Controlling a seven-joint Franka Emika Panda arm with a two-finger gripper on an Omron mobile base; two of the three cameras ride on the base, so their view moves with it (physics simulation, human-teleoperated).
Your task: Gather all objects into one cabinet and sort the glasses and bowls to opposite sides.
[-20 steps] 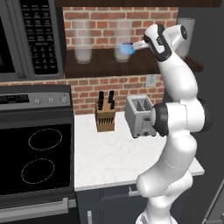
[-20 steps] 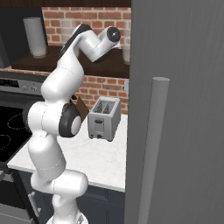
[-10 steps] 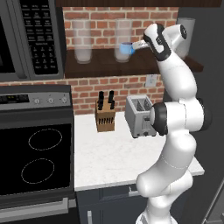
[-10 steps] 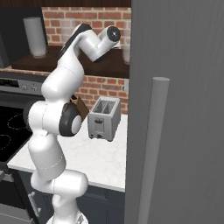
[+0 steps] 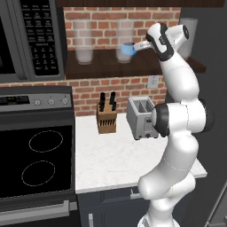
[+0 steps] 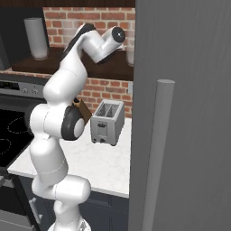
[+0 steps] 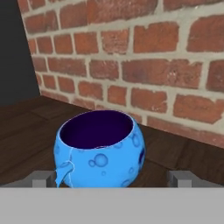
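Almost nothing has moved since the earlier frames: the white arm is held in the same raised reach, and the end effector has at most been eased slightly closer to the small bright-blue bowl with a dark inside. In the hand view that bowl is seen upright on the brown wooden open shelf, directly ahead of the end effector and between its two grey finger tips. The finger tips are spread wide, one to each side of the bowl, and no contact with its wall can be made out. A grasp is judged to be in preparation, not yet made, so the bowl is not yet lifted from the shelf and the gathering is at an early stage.

In front of the bowl, towards the shelf's front edge, a tall clear glass is stood close to it, and a second tall clear glass is set well apart to the far side. Either could be knocked if the bowl is drawn out carelessly. Below the end effector, a silver toaster and a wooden knife block are stood on the white table. The tall grey fridge door with its long grey bar handle is seen near the base.
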